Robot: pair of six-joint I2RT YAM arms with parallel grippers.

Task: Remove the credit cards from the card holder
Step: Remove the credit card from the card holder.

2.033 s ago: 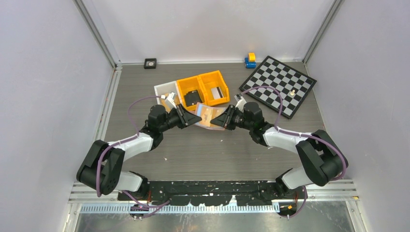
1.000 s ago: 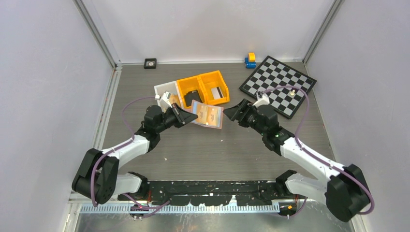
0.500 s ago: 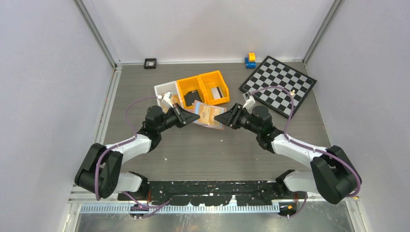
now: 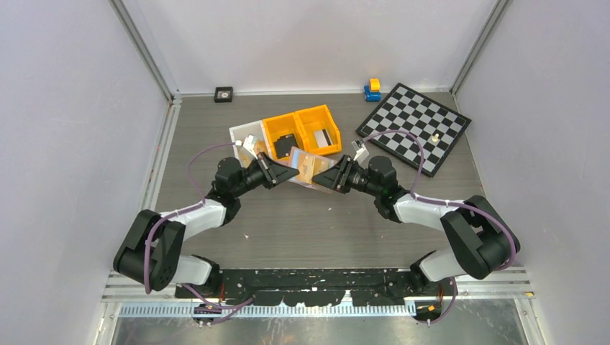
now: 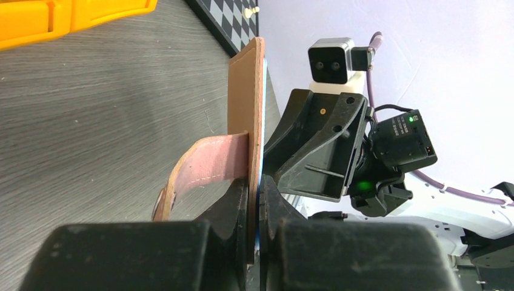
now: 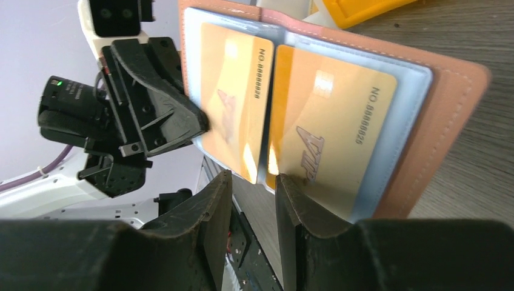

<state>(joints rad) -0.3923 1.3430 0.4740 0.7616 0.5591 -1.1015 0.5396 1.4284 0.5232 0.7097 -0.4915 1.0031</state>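
My left claw [image 5: 253,200] clenches the wallet [image 5: 245,109]; right claw [image 6: 253,179] (parted, empty) faces a card [image 6: 230,103] edge. Next: pinch, pull straight.

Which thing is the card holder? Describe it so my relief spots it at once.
Find the two orange bins on the grey table. Just nearer the arms, the left gripper holds the card holder, facing the right gripper. It is the only flat, tan-pink folding wallet, open, with two orange-yellow cards behind clear pockets.
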